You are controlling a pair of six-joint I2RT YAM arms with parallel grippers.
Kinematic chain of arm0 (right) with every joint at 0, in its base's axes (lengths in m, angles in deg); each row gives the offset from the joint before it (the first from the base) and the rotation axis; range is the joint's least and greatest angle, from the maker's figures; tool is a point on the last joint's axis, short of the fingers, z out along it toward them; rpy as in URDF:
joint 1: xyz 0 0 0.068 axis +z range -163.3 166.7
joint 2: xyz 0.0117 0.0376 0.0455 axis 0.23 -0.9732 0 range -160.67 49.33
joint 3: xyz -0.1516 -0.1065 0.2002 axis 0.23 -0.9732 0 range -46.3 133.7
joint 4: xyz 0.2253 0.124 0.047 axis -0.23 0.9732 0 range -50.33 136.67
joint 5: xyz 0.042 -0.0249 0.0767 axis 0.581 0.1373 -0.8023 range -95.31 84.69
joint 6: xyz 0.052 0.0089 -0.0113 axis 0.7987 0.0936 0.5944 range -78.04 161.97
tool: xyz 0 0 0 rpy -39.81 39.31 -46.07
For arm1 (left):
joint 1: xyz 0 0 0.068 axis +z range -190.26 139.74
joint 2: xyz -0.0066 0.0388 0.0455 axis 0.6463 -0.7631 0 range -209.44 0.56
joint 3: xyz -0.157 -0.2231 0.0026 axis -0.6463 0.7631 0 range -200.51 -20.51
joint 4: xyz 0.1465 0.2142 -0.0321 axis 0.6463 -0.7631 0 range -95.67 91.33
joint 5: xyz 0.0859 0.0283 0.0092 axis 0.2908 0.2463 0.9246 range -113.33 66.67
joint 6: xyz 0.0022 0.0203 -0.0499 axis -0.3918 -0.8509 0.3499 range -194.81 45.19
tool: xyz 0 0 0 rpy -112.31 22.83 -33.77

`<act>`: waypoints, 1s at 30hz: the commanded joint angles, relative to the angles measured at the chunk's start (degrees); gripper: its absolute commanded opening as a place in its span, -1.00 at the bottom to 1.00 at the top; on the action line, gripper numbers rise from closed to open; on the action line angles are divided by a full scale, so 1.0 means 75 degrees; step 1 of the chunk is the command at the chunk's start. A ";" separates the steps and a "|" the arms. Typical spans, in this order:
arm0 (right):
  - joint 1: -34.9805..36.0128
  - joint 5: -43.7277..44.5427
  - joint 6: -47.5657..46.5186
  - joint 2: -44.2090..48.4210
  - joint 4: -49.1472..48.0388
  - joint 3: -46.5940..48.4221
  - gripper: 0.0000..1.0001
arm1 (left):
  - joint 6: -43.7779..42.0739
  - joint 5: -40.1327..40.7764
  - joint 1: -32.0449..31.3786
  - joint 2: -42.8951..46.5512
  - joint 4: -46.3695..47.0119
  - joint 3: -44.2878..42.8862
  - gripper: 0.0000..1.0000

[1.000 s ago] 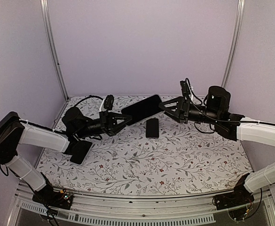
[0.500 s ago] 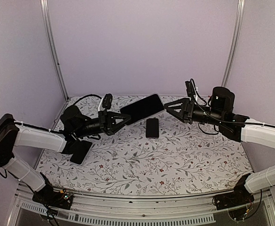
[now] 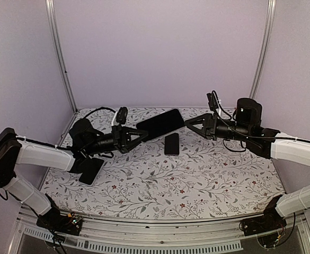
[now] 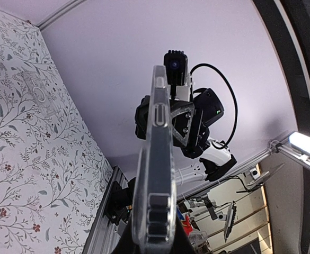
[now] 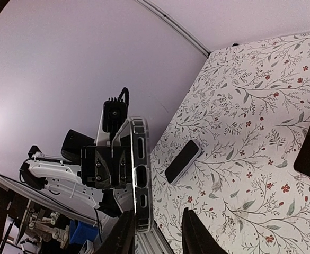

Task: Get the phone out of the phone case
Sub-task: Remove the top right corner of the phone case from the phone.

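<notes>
My left gripper (image 3: 139, 134) is pinched tight on one end of the phone case (image 3: 161, 122). The case is up in the air over the table (image 3: 197, 174). Its long side points up and right, at my right gripper (image 3: 188, 122), whose fingers are apart beside the far end.

The phone case (image 3: 160, 123), held aloft by the left gripper (image 3: 143, 134) with the right gripper (image 3: 187, 122) at its other end, bars our way over the far middle of the table (image 3: 207, 196). Close below it lies a small black phone (image 3: 171, 143); a second phone (image 3: 91, 170) sits by the left edge. We find the near half open for passing.
</notes>
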 commanded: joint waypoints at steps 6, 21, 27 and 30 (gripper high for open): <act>-0.0024 0.0516 -0.0341 -0.0278 0.0665 0.0127 -0.39 | -0.0086 0.0028 -0.0074 0.0404 0.0594 -0.0399 -1.00; -0.0023 0.0423 -0.0369 -0.0774 0.0347 0.0116 -0.42 | -0.0081 0.0359 0.0026 0.0957 0.0534 -0.0071 -1.00; -0.0026 0.0374 -0.0316 -0.0889 0.0264 0.0035 -0.42 | 0.0025 0.0081 0.0186 0.1058 0.0562 -0.0085 -1.00; -0.0019 0.0335 -0.0264 -0.0950 0.0198 -0.0001 -0.41 | 0.0015 0.0022 0.0265 0.1226 0.0481 -0.0072 -1.00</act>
